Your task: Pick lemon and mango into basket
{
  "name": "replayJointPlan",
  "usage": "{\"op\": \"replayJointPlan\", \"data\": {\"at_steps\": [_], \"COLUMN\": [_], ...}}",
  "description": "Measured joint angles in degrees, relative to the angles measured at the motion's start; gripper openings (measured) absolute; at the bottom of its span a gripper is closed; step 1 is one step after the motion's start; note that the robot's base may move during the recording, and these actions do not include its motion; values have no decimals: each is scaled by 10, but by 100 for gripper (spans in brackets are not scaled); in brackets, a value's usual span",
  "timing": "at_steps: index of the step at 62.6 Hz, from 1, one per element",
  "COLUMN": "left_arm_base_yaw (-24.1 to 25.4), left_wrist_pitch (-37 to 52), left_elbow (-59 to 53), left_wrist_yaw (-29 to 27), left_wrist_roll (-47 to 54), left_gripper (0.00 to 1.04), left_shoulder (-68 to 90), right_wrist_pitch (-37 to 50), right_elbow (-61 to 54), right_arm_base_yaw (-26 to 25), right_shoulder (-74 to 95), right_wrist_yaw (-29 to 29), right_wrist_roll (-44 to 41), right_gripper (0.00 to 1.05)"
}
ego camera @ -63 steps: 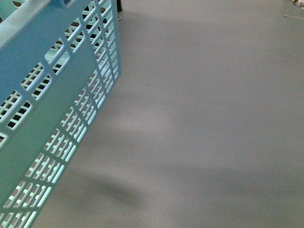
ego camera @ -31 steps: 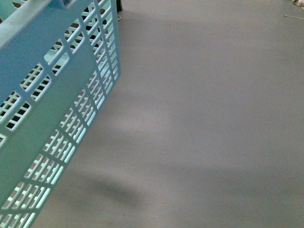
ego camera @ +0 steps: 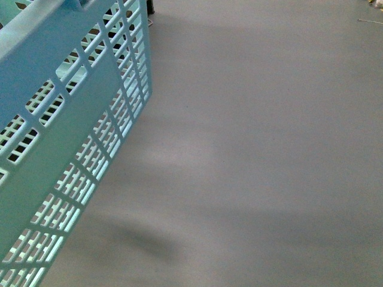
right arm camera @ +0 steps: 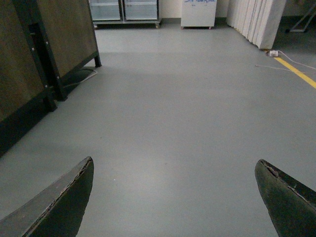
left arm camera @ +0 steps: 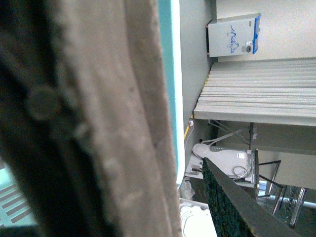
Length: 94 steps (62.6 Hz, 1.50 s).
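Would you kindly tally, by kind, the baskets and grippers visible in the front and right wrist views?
basket: 1
right gripper: 1, jaws wide apart
Total: 2

Front camera: body-mounted, tilted down at grey floor [ego camera: 269, 149], basket [ego camera: 60, 119] wall close on its left. Left wrist camera: jammed against basket, room seen sideways. Right wrist camera: low, facing along same floor between right claw [right arm camera: 175, 197] tips.

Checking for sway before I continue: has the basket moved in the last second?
No. The basket keeps the same spot against the white cable on the floor.
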Motion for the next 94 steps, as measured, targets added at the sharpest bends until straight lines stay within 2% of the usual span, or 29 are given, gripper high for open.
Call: {"op": "replayJointPlan", "data": {"at_steps": [94], "left_arm_base_yaw": [0], "left_wrist_pitch": [0], "left_elbow": [0], "left_wrist_yaw": [0], "left_wrist_roll": [0], "left_gripper": [29], "left_shoulder": [0], "right_wrist_pitch": [0], "right_elbow": [0], "right_arm_base_yaw": [0], "right_shoulder": [0], "right_wrist_yaw": [-1], "right_wrist_roll": [0], "right_gripper": [96]}}
